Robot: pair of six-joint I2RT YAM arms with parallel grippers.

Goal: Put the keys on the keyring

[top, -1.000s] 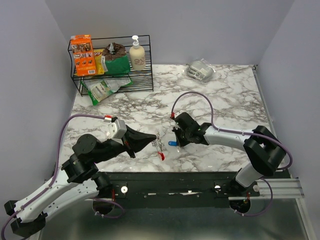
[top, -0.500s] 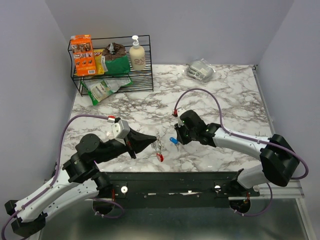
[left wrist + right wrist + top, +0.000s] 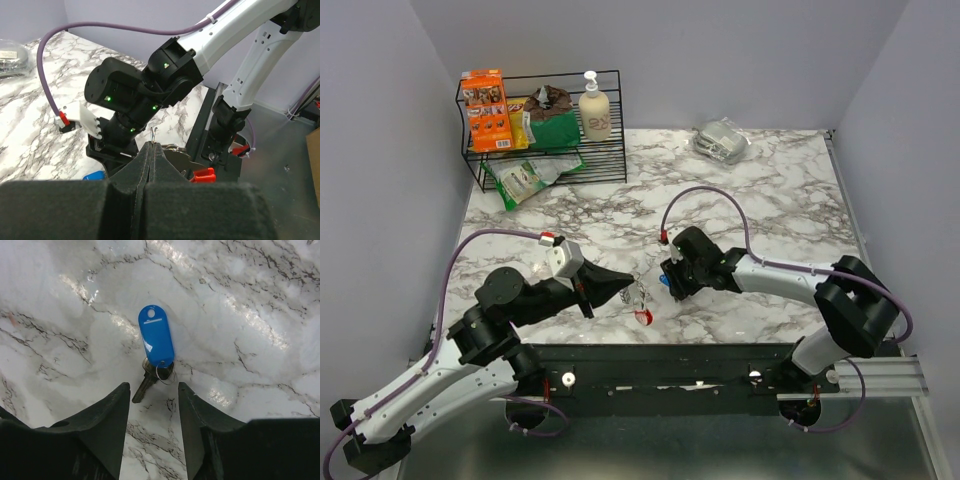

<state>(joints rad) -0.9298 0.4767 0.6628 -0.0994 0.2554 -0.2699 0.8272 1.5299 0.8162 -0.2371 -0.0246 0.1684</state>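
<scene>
The keys lie flat on the marble: a blue plastic tag (image 3: pixel 156 340) joined by a small ring to a silver key (image 3: pixel 147 380). My right gripper (image 3: pixel 153 386) hovers just above them, open, with one finger on each side of the key's tip and nothing held. From above, the blue tag (image 3: pixel 663 282) shows at the right gripper (image 3: pixel 669 278). My left gripper (image 3: pixel 623 286) is shut on the keyring; a thin wire ring (image 3: pixel 153 134) pokes out of its tips (image 3: pixel 151 145). The chain (image 3: pixel 639 295) and red clip (image 3: pixel 642 317) hang below it, a short way left of the keys.
A black wire rack (image 3: pixel 545 135) with an orange box, packets and a soap bottle (image 3: pixel 593 108) stands at the back left. A clear plastic bag (image 3: pixel 721 139) lies at the back right. Purple cables (image 3: pixel 705 192) arc over both arms. The table's front edge (image 3: pixel 700 342) runs just below the grippers.
My right gripper was shut on the blue-tagged key and has opened; the key now lies free on the marble. The left gripper has kept hold of the keyring.
</scene>
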